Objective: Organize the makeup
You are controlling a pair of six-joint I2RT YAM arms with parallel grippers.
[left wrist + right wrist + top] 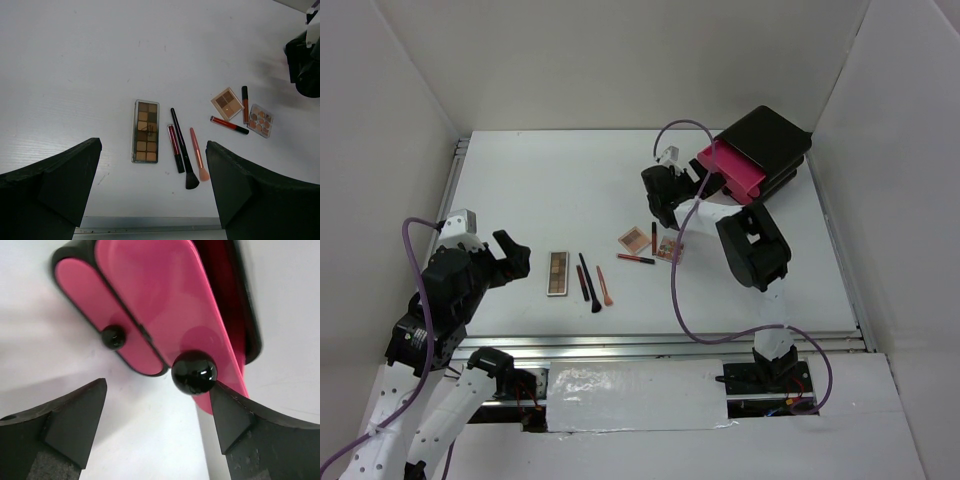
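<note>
Left hand [510,257]: one; fingers spread wide with nothing between them, raised over the near left of the worktop [540,180], well apart from the makeup.
Right hand [157,407]: one; fingers apart and clamped on nothing, held at the front of the box [775,135].
Knob at the right hand: the nearer knob [194,372] sits between the fingertips, close to the right one; I cannot tell whether they touch.
Makeup, total: eight pieces, all lying flat on the worktop, none in the box.
Long palette [145,131]: one; brown shades in two columns, at the left end of the spread.
Square palettes: two; the tan palette [227,103] has four pans, and the round-pan palette [260,120] lies near it on the right.
Slim pieces: five.
Slim pieces by the long palette: three, side by side and roughly parallel: dark red tube [175,148] nearest it, then black brush [182,150], then pink brush [198,160].
Slim pieces by the square palettes: two; the orange tube [245,104] lies between the two squares, and the red tube [229,125] lies crosswise just below the tan palette.
Box: one; black, set at an angle in the far right corner of the worktop.
Drawers: two pink fronts in view; the drawn-out drawer [165,295] stands forward toward the right hand, and the other drawer [85,285] sits further back.
Knobs: two, black and round; the farther knob [113,336] is on the drawer that sits back.
</note>
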